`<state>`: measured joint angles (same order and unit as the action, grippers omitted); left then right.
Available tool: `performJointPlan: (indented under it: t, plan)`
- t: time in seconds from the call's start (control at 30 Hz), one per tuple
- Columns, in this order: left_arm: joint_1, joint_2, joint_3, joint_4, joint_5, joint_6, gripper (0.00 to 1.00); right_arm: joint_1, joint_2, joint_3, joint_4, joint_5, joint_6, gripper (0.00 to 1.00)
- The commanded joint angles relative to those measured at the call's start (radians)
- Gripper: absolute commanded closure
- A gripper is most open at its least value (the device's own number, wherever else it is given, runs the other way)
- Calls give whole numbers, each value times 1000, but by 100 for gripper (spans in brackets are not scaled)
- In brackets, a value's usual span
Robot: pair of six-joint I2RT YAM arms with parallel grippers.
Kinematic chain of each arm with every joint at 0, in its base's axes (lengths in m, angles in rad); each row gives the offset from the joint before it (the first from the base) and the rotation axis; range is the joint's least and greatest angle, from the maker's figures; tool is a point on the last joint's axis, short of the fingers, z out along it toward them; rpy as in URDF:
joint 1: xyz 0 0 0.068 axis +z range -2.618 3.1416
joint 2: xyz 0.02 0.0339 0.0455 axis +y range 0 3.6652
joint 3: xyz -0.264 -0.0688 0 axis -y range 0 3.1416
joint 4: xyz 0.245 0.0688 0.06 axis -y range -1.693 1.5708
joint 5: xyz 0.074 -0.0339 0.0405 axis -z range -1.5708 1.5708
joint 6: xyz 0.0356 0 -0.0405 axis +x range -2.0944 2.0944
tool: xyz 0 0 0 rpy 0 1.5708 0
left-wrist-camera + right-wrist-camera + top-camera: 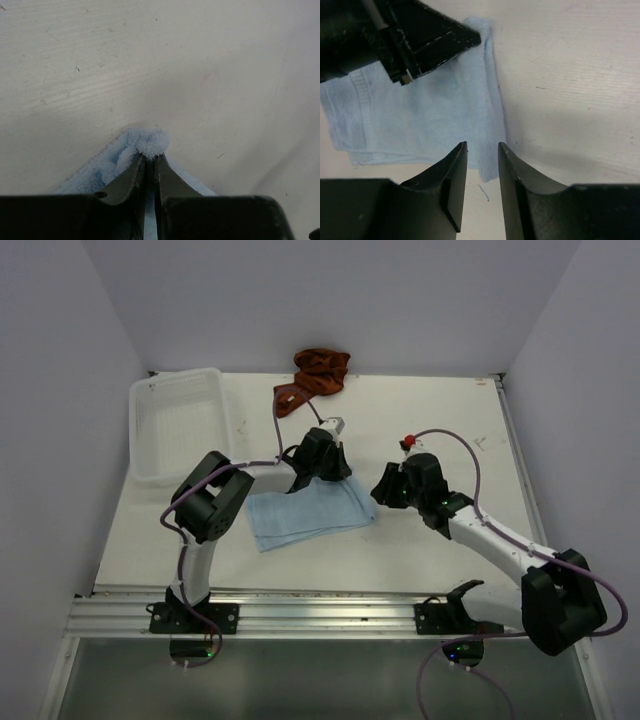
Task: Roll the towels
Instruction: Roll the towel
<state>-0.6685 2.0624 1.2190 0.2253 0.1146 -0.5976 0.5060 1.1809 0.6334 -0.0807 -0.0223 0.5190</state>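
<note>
Evidently 0 of 2 rolled: left gripper (150,158) pinches a corner of the flat blue towel (312,512), right gripper (482,148) half-open, empty; rust towel (318,375) crumpled beyond both.

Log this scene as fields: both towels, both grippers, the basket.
blue towel: flat on the table, unrolled
rust towel: crumpled at the far edge
left gripper: shut on a blue towel corner
right gripper: open, holding nothing, at the blue towel's edge
basket: far left, apart from both towels
</note>
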Motion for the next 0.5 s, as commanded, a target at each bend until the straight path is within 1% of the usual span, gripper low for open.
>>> performJointPlan:
  t: [0.0, 0.03, 0.07, 0.13, 0.37, 0.47]
  plan:
    - [15, -19, -13, 26, -46, 38, 96, -85, 52, -15, 100, -142, 108, 67]
    - [15, -21, -13, 25, -44, 41, 96, -125, 86, -20, 122, -165, 125, 67]
    - [15, -21, -12, 25, -46, 41, 96, -141, 107, -23, 166, -215, 142, 68]
    - [14, -22, -10, 20, -46, 42, 96, -164, 163, -29, 221, -252, 177, 68]
    - [15, -33, -6, 13, -49, 50, 96, -164, 255, -57, 318, -323, 205, 61]
    - [15, -33, -4, 11, -46, 50, 96, -164, 279, -75, 335, -321, 204, 57]
